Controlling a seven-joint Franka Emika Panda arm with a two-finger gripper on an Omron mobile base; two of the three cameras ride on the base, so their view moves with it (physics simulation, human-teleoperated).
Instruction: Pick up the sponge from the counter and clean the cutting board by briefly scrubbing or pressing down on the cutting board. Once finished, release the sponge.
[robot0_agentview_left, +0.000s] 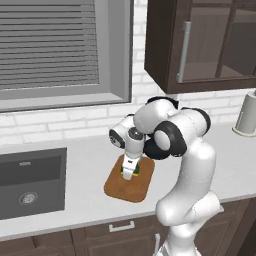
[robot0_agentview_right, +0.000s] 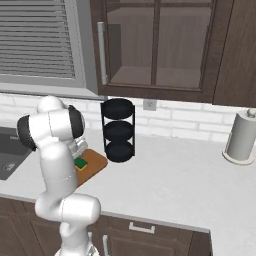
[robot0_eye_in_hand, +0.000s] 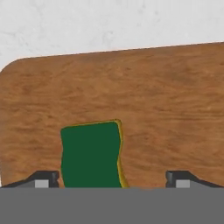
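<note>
The brown wooden cutting board (robot0_agentview_left: 129, 191) (robot0_agentview_right: 96, 161) (robot0_eye_in_hand: 153, 100) lies flat on the light counter (robot0_agentview_left: 85, 160) (robot0_agentview_right: 175, 175) (robot0_eye_in_hand: 87, 26). On it rests the sponge (robot0_eye_in_hand: 91, 153) (robot0_agentview_right: 80, 163) (robot0_agentview_left: 136, 173), green side up with a thin yellow edge showing. My gripper (robot0_eye_in_hand: 112, 179) (robot0_agentview_left: 128, 172) hangs straight down over the board, open, its fingertips (robot0_eye_in_hand: 43, 179) straddling the sponge. The left tip is close to the sponge's side, and a clear gap separates the right tip from it. In the right base view the arm hides most of the hand.
A dark grey sink (robot0_agentview_left: 30, 182) (robot0_agentview_right: 6, 150) is set into the counter left of the board. A black three-tier rack (robot0_agentview_right: 118, 130) stands just behind the board's right end. A paper towel roll (robot0_agentview_left: 246, 115) (robot0_agentview_right: 241, 136) is at the far right, under the wall cabinets.
</note>
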